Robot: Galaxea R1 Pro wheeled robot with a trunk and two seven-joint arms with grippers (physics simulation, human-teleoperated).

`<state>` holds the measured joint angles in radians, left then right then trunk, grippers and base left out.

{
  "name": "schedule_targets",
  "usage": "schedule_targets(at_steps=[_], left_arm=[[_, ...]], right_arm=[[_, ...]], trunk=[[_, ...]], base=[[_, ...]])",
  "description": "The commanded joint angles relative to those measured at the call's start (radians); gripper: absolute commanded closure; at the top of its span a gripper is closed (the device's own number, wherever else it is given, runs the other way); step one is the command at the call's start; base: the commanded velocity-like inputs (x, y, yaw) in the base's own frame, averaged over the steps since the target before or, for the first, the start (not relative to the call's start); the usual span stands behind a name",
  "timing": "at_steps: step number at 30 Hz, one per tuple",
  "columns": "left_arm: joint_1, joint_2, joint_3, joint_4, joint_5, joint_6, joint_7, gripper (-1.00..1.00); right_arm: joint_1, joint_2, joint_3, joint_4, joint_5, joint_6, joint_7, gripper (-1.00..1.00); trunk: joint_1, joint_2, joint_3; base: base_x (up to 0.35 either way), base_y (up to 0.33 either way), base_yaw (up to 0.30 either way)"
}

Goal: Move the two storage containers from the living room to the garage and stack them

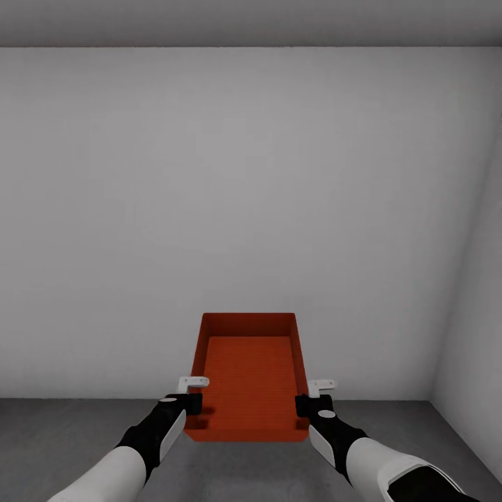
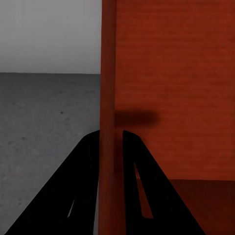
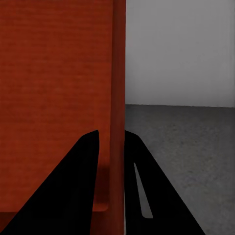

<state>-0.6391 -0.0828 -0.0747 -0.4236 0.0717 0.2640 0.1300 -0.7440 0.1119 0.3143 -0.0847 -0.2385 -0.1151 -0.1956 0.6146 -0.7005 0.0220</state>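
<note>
A: How many containers, and how does it lie?

B: One storage container (image 1: pixel 249 380), orange-red and open-topped, held in the air in front of the robot, above the dark grey floor (image 1: pixel 70 432). Its long axis runs away from the robot toward the white wall (image 1: pixel 244 209); the open top faces up (slightly tipped toward the head camera, so the ribbed bottom shows).

A: And the grippers?

B: Two. The left gripper (image 1: pixel 194 404) pinches the container's left side wall near the close end, and the right gripper (image 1: pixel 305 404) pinches the right side wall opposite it.

A: Confirmed at the wrists?

B: Yes. In each wrist view one dark finger (image 2: pixel 88 191) (image 3: pixel 142 191) lies outside the orange wall and the other inside.
</note>
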Motion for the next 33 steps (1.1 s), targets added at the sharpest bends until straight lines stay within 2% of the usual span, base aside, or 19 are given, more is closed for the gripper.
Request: schedule_targets(at_steps=[1,19,33], left_arm=[[-0.001,0.038,0.061,-0.003,0.006,0.006,0.013,1.0],[-0.001,0.038,0.061,-0.003,0.006,0.005,0.013,1.0],[-0.001,0.038,0.061,-0.003,0.006,0.006,0.013,1.0]], right_arm=[[0.0,0.0,-0.009,-0.001,-0.007,-0.002,0.002,1.0],[0.0,0.0,-0.009,-0.001,-0.008,-0.002,0.002,1.0],[0.0,0.0,-0.009,-0.001,-0.008,-0.001,0.001,1.0]], trunk=[[0.0,-0.001,0.0],[0.0,-0.001,-0.001],[0.0,-0.001,-0.022]], base=[[0.0,0.0,0.0],[0.0,0.0,0.048],[0.0,0.0,0.0]])
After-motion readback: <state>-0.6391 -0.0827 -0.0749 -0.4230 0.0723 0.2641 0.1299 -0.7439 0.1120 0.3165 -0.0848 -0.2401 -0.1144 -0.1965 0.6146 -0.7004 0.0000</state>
